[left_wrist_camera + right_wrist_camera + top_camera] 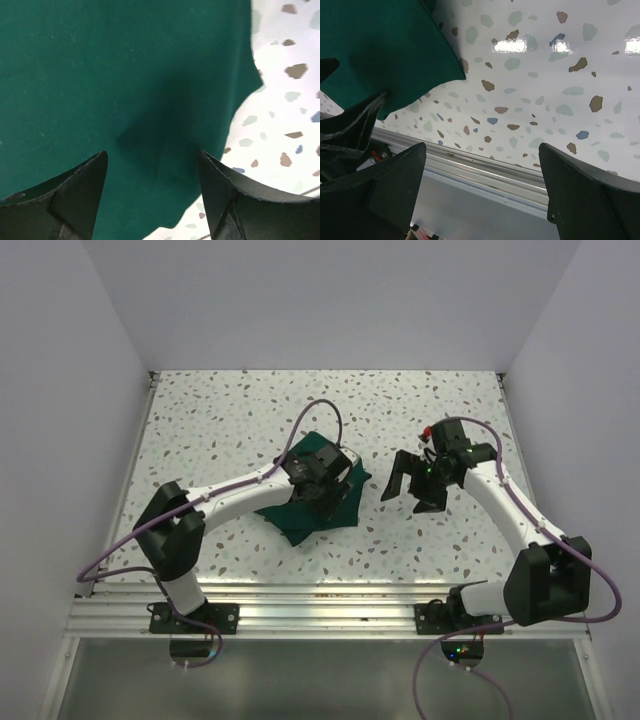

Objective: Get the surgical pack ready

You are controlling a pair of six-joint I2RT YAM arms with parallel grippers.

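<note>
The surgical pack [290, 512], a dark green bundle, lies on the speckled counter [220, 430], a little toward 9 o'clock from its middle. The left fingers [75, 195] hover spread wide just over the cloth, grasping nothing. At the pack's 3 o'clock, apart from it, the right fingers [585, 195] stand released above the counter

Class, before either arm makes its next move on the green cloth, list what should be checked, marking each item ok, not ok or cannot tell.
1. Left end effector open, above the green cloth: ok.
2. Right end effector open and empty: ok.
3. Right end effector off the green cloth, over the bare table: ok.
4. Nothing showing outside the green cloth: ok.
5. Folds of the green cloth tucked and secure: cannot tell.
</note>
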